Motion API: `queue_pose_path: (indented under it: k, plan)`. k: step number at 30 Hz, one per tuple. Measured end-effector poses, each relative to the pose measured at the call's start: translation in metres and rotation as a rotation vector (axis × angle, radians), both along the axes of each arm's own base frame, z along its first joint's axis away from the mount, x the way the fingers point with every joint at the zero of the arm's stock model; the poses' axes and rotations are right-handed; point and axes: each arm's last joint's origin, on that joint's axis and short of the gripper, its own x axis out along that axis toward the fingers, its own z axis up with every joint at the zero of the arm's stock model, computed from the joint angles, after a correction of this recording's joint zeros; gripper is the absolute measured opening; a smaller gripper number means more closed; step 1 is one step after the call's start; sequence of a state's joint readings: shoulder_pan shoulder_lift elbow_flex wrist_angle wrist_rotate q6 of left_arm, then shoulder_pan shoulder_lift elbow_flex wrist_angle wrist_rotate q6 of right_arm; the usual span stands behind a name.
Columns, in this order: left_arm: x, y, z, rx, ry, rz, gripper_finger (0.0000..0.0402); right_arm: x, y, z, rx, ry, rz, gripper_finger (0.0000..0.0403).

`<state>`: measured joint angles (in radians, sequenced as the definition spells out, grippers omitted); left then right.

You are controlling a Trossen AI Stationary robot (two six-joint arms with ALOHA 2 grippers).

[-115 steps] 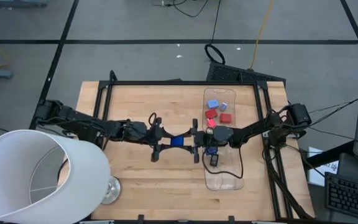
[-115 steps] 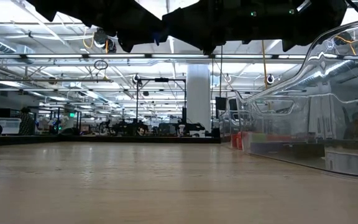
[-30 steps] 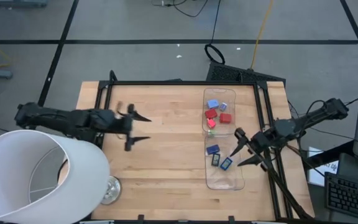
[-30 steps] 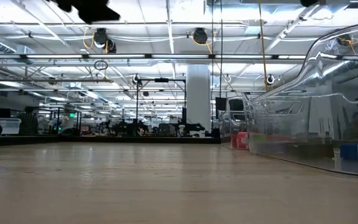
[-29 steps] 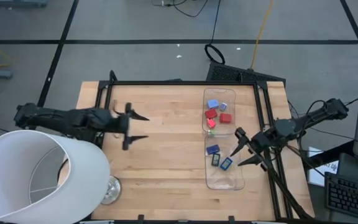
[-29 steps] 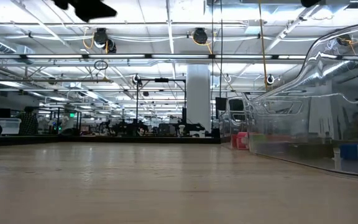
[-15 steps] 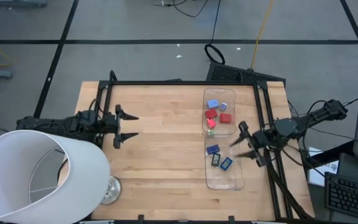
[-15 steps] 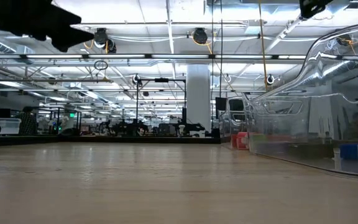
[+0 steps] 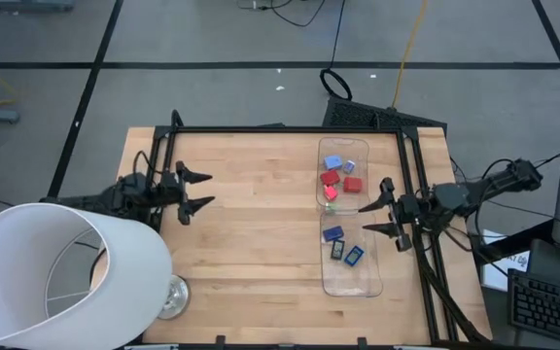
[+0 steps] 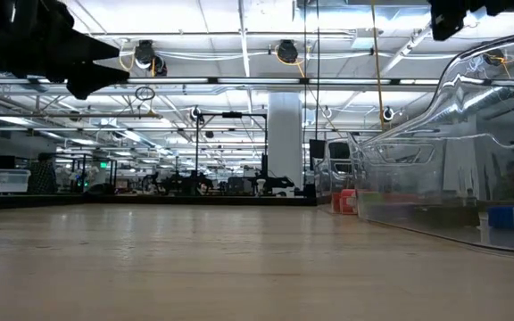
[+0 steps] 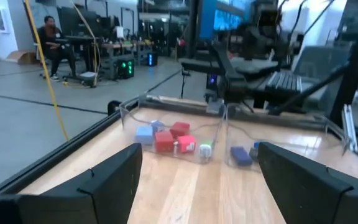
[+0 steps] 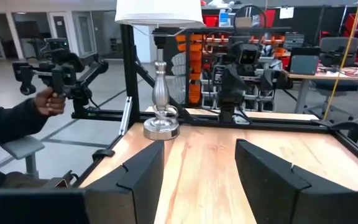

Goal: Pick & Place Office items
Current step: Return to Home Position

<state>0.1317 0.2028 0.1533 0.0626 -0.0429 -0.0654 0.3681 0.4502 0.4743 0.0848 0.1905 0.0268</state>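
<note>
The office items lie in a clear plastic tray (image 9: 350, 277) at the table's right: light blue (image 9: 333, 162) and red pieces (image 9: 331, 178) in its far half, blue (image 9: 332, 233) and dark ones (image 9: 337, 250) in its near half. My right gripper (image 9: 366, 219) hovers open just right of the tray's middle, its fingers pointing at the tray. Far off over the table's left part, my left gripper (image 9: 205, 190) is open and empty. Its wrist view looks across at the red pieces (image 11: 166, 142) and the tray (image 11: 129, 112).
A big white lampshade (image 9: 66, 277) covers the near left corner, with the lamp's metal base (image 9: 171, 297) beside it. A black frame (image 9: 280, 129) runs along the table's far edge. Bare wood lies between the grippers. A person (image 12: 17, 124) sits beyond the table's near side.
My left gripper has drawn back toward the table's left edge and a little toward the far edge. My right gripper has swung its fingers toward the far edge, from slanting to nearly level across the table. The pieces in the tray have stayed put.
</note>
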Motion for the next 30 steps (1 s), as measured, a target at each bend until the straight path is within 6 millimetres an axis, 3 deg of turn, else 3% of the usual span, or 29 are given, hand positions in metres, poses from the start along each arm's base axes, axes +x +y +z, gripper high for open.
queue_pose_path:
  k: [10, 21, 30]
  plan:
    - [0.003, 0.001, -0.023, 0.011, -0.050, 0.001, 0.0324, -0.020, -0.013, -0.019, 0.068, -0.091, -0.061, 0.0188]
    - [-0.004, 0.005, -0.017, 0.019, -0.033, -0.002, 0.0324, -0.043, -0.022, -0.038, 0.104, -0.211, -0.076, 0.0189]
    - [-0.012, 0.007, -0.022, 0.008, -0.105, -0.037, 0.0324, -0.041, -0.025, -0.046, 0.089, -0.165, -0.209, 0.0191]
